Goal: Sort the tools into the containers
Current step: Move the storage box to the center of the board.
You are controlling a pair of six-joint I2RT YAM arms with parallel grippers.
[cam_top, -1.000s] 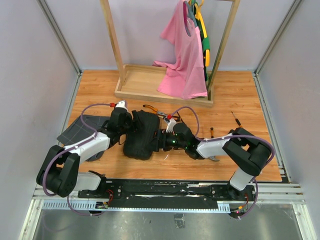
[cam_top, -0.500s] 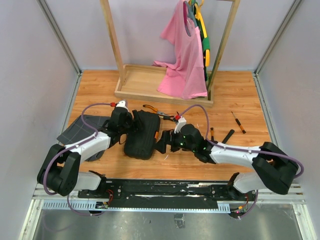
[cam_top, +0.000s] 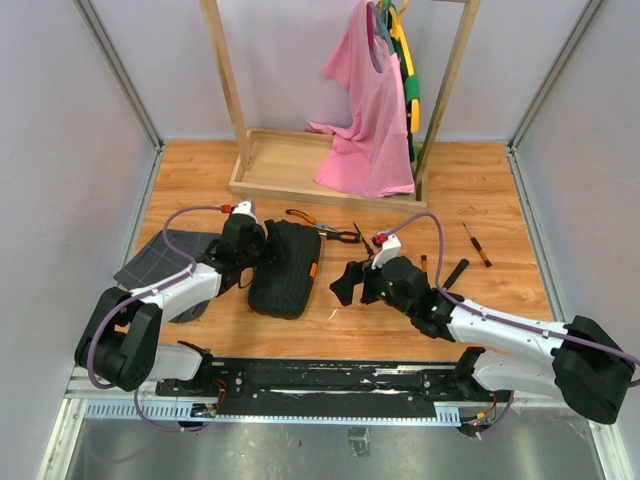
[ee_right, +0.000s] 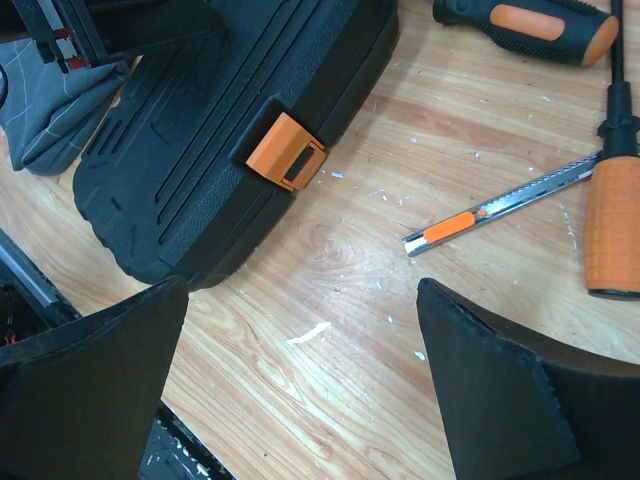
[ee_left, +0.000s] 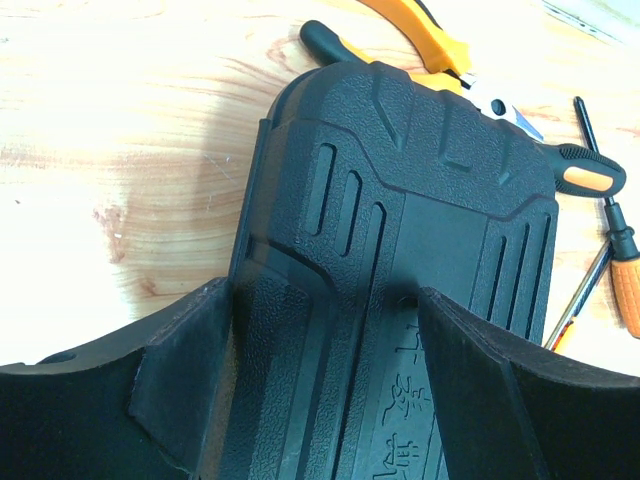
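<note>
Lying shut on the wooden tabletop, the black tool case [cam_top: 283, 270] has the left gripper [ee_left: 325, 300] spread wide over its lid, clamping nothing. The right gripper [ee_right: 302, 290] hovers just beside the case's orange latch [ee_right: 286, 151], jaws fully apart and empty. Pliers [cam_top: 322, 226] and a screwdriver [ee_right: 612, 210] lie near the case, outside it.

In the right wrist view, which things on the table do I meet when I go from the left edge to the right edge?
Grey fabric → black case → utility knife → orange-handled screwdriver.
</note>
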